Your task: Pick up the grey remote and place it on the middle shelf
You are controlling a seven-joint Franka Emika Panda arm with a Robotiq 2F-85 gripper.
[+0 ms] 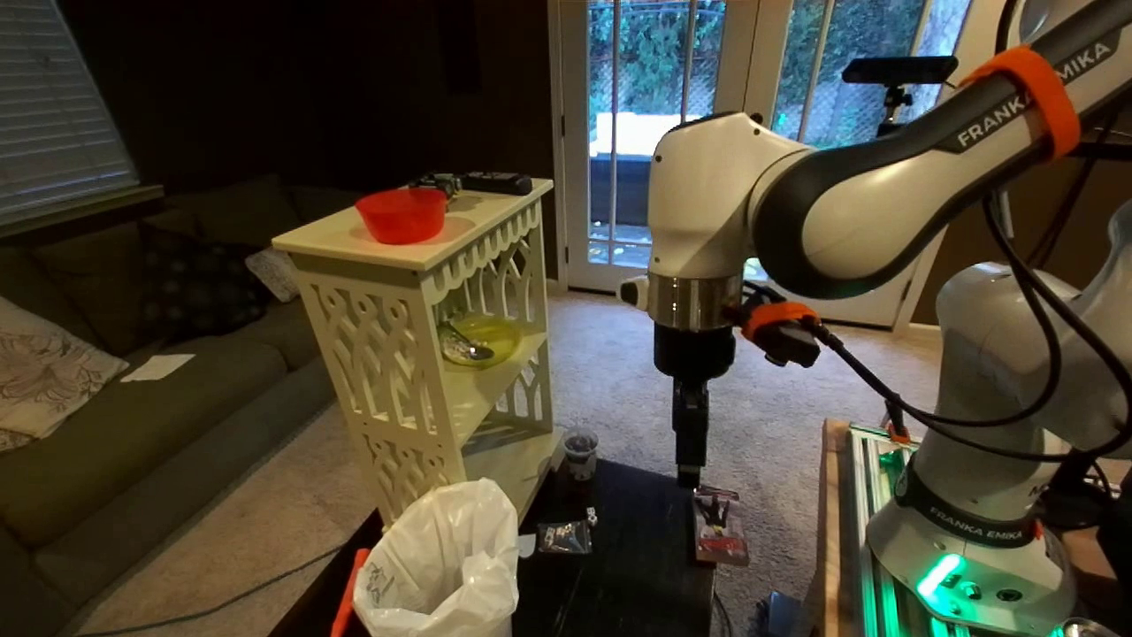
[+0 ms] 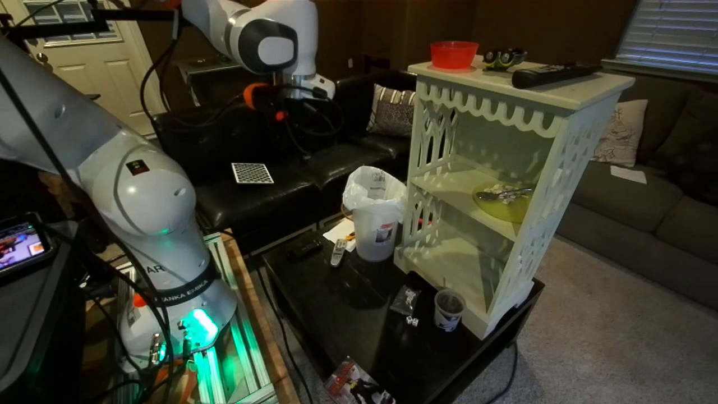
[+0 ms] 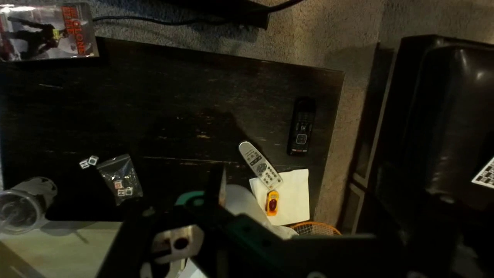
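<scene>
Bucket (image 2: pixel 368 234) sits between grey remote (image 3: pixel 261 166) and middle shelf (image 2: pixel 451 186). Pincer (image 1: pixel 688 481) hangs apart from bucket; can't tell if jaws are spread.

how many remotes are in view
3: the grey remote on the dark table, one end over white paper; a black remote near it on that table; another black remote on top of the cream shelf unit. More may be hidden.
</scene>
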